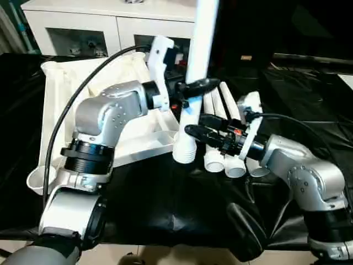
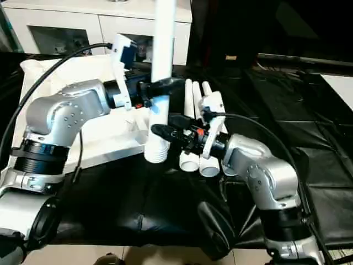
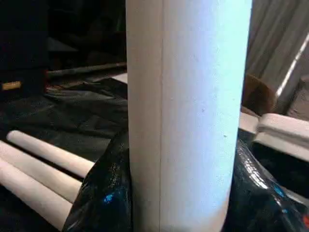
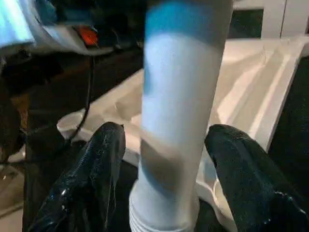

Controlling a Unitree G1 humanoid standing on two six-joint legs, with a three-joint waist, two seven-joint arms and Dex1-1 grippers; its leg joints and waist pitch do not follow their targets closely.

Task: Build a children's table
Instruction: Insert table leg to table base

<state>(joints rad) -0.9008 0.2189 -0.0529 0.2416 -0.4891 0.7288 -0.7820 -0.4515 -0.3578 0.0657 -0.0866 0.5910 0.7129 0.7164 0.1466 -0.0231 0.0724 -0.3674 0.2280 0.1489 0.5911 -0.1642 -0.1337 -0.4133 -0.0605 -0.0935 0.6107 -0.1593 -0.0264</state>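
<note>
My left gripper [image 1: 194, 87] is shut on a white table leg [image 1: 201, 44] and holds it upright; its black fingers [image 3: 104, 193] press both sides of the tube [image 3: 188, 116]. The leg's ribbed lower end [image 1: 185, 152] hangs by the near edge of the upturned white tabletop [image 1: 66, 83]. My right gripper [image 1: 190, 131] straddles the lower part of the same leg [image 4: 178, 106]. It is open, with a gap between each finger [image 4: 91, 179] and the tube. Three more legs [image 1: 226, 116] lie side by side on the black cover to the right.
The black-covered work table [image 1: 165, 204] carries everything, and its front edge runs close below my arms. A white cabinet with glass doors [image 1: 99, 27] stands behind the tabletop. A black cable [image 1: 77, 94] arcs over my left forearm.
</note>
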